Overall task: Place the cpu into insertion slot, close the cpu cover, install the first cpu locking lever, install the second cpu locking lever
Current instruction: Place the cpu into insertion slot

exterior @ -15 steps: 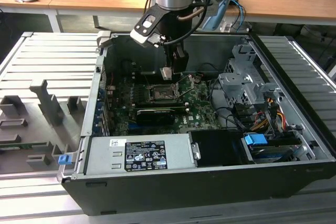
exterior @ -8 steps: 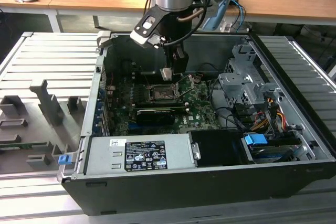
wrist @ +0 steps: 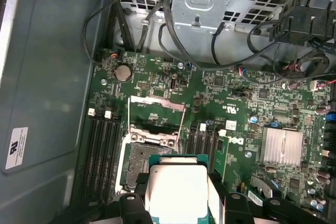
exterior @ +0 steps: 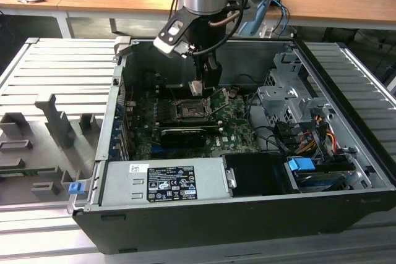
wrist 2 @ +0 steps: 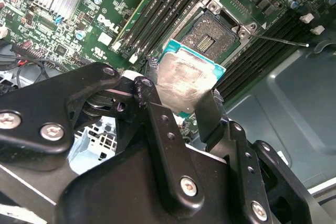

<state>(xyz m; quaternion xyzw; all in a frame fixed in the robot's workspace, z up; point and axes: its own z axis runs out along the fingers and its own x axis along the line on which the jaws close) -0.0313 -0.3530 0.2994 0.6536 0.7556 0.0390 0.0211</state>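
Status: 0 of 4 steps done, by my read.

- Tool (wrist 2: 184, 97) is clamped on the cpu (wrist 2: 185, 80), with black fingers (wrist 2: 157, 116) on two opposite edges. The chip hangs flat in the air over the board, close above the socket (wrist: 143, 165) but not seated.
- In the exterior view the tool (exterior: 198, 86) is inside the open case (exterior: 346, 183), and the socket (exterior: 189, 110) sits just at its 6 o'clock.
- The socket is bare, with its contact field exposed.
- Cover (wrist: 156, 104) is hinged up and back, so not closed.
- Levers (wrist: 182, 123) stand free and unlatched. Both are left to do.

Materials and shapes:
- cpu: thin flat square with a silvery-grey metal lid. The sheen is smeary and dull in the second wrist view, and a teal-green substrate rim shows around it.
- Cover: thin stamped metal frame with a square window, catching glare.
- Levers: thin bent wire rods.
- Socket: dark square pit in a bright metal surround with screws at the corners.
- Board (wrist: 236, 93): glossy green and densely populated. It carries a finned aluminium heatsink (wrist: 282, 145) and long black RAM slots (wrist: 102, 153).
- Tool body: matte black plates with hex screws.
- Case: grey sheet steel.
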